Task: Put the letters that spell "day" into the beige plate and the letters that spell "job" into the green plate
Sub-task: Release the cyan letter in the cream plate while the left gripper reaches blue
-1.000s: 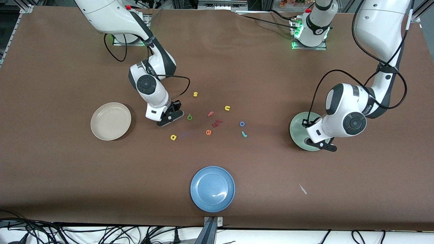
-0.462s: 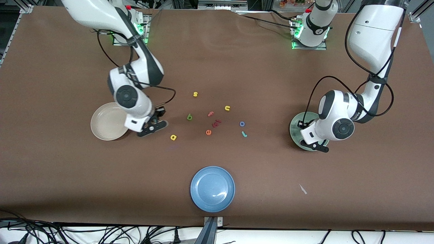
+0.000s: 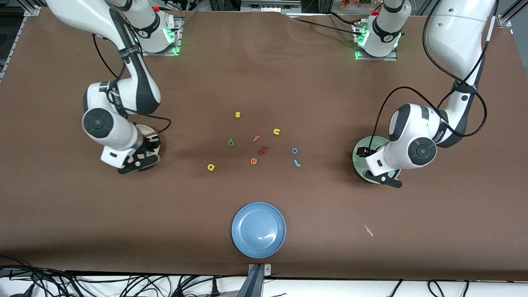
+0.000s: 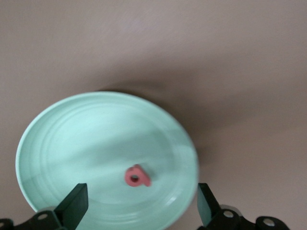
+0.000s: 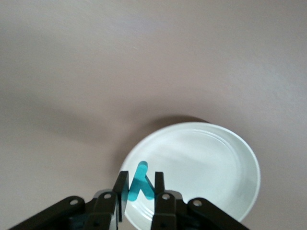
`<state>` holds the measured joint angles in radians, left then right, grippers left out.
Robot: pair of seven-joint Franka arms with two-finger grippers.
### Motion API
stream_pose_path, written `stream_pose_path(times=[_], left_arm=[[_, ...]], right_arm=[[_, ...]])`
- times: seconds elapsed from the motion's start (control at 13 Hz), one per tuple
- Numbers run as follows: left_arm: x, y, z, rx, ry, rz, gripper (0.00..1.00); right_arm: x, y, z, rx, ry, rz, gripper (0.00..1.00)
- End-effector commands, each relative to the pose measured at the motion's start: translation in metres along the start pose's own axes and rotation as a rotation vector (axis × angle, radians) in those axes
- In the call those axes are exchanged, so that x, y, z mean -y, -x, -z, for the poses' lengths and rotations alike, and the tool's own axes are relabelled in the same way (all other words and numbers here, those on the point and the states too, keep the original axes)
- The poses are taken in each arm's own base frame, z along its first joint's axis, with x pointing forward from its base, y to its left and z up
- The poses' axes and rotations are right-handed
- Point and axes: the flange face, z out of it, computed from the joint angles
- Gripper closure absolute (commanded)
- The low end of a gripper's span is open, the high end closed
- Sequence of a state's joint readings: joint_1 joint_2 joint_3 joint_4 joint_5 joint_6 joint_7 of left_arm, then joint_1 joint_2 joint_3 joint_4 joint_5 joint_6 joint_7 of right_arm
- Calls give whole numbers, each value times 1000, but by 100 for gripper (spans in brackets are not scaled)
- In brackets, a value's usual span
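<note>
Both arms are glossy white shells with dark grey joint bands and round grey end caps. Black cables loop loosely beside each forearm. The bases glow green. The left gripper (image 4: 139,211) and right gripper (image 5: 138,191) have black fingers on bolted black brackets.

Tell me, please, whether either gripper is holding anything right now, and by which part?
The right gripper pinches the teal y by its lower part, over the beige plate. The left gripper holds nothing.

Bare brown desk (image 3: 321,214) surrounds the round blue plate (image 3: 258,229); scattered small foam letters (image 3: 258,142) crowd the middle between both arms.
</note>
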<state>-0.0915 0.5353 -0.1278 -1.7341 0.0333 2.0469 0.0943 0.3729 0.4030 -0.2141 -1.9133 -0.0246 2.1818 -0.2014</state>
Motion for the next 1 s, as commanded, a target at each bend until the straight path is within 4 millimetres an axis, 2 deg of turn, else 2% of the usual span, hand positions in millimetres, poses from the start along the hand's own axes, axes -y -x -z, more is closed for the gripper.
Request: stream_pose_path(times=[0.0,0.08,0.15,0.23,0.31,0.54,0.62,0.77,0.92], left_arm=[[-54,-10,28,-19,1,26,0],[-78,-16,29,-28,4,48,0],[-106,-22,26,-30,2,75,0],[-137,-27,19,-28,-3,122,0],[-158,-31,9,-23,-4,195,0],[-220,-41,-22,-24,-6,337,0],[-228,-45,-34,-36,0,333,0],[-232,-52,-39,-97,23,326,0],[-240,-53,-55,-89,14,304,0]], right_arm=[[-3,15,-19,8,-9,1,100],[-3,16,-27,19,-9,2,97],[-10,17,-32,27,-10,-8,78],[-20,19,-36,32,-13,-26,47],[-22,18,-35,32,-14,-29,0],[-8,6,-20,15,-13,-9,0],[2,1,-15,1,-15,5,0],[22,-16,-10,-21,-31,3,0],[50,-36,-11,-41,-104,-85,0]])
